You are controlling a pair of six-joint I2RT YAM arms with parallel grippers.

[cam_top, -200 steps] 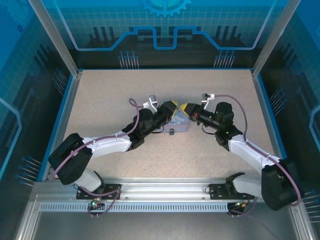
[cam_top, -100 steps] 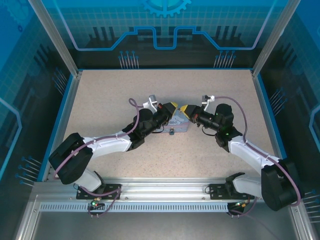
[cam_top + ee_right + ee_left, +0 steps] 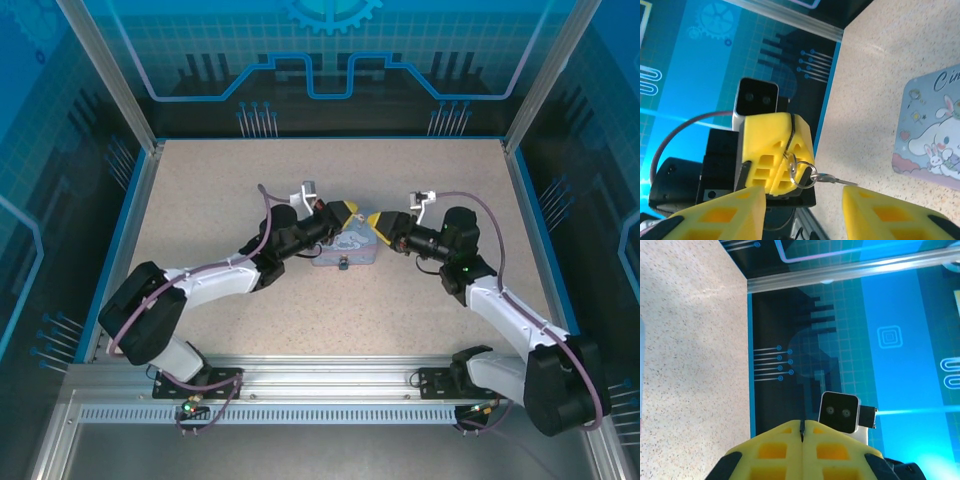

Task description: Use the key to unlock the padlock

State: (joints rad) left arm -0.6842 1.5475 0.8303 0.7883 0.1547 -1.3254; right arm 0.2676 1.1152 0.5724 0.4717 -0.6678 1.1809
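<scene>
left gripper (image 3: 789, 150): yellow fingers pressed flat together, no gap at the seam. a small ring (image 3: 801, 176) is pinched there and the key (image 3: 832, 178) hangs off it, its thin blade sticking out sideways toward the tin (image 3: 930, 132). the grip looks to be on the ring, not the blade, so the key may swing.

right gripper (image 3: 804, 196): jaws partly apart, nothing between them. it faces the left one tip to tip, with the key just beyond its fingers.

from above: both grippers meet over the far side of the tin, mid table (image 3: 200, 200). a small dark object touches the tin's near edge, judged to be the padlock (image 3: 342, 264). it is too small to read the keyhole or shackle.

step in hand, as i read it: the key is with the left arm and the lock is not yet held or entered. task is early.

to do it well:
- right arm goes down and clamps the lock body so it can't skid on the table, keyhole turned toward the left arm.
- steady the key first. a loose ring grip won't carry a push or a twist, so re-pinch on the key's head.
- line the blade up with the keyhole, approach slow and straight, and turn only once seated.
- mind the tin's edge on a low approach.
</scene>
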